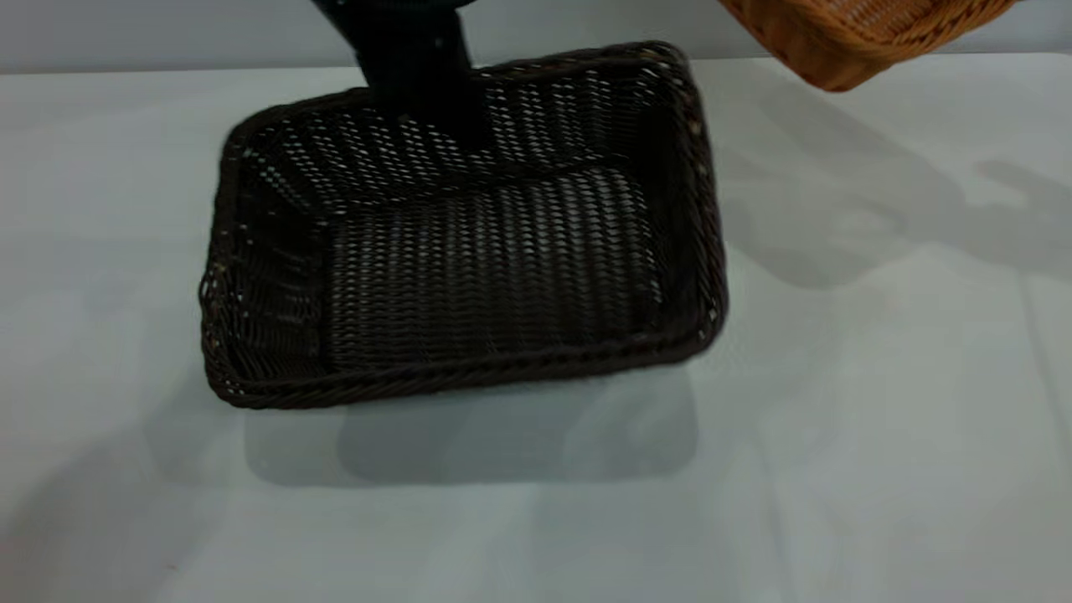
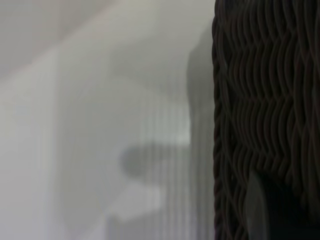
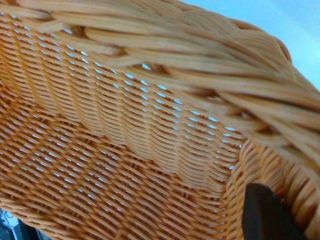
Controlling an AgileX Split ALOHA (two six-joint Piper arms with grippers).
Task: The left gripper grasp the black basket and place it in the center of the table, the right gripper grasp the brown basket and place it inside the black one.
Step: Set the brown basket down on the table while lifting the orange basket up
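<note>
- Black basket (image 1: 469, 251): one. It hangs near the middle of the table (image 1: 879, 469), long axis running across the exterior view, far rim tilted up and the near rim also clear of the tabletop (judging by the shadow under it, the basket is not yet set down).
- Left gripper (image 1: 419, 75): a dark blurred shape at the far long rim, meeting it left of the rim's middle. The jaws are clamped on the rim; the left wrist view shows the dark weave close up beside bare table.
- Brown basket (image 1: 846, 33): one, aloft at the exterior view's upper right corner, well apart from the black basket and clear of the table.
- Right gripper: not seen from outside; in the right wrist view one dark fingertip (image 3: 267, 215) lies against the brown weave by the braided rim, so I judge the jaws closed on the basket's wall.
- Key relation: the black basket lies down and to the left of the brown one, its open mouth facing up.
- Judgement: the left arm carries the next move, setting down the black basket.
</note>
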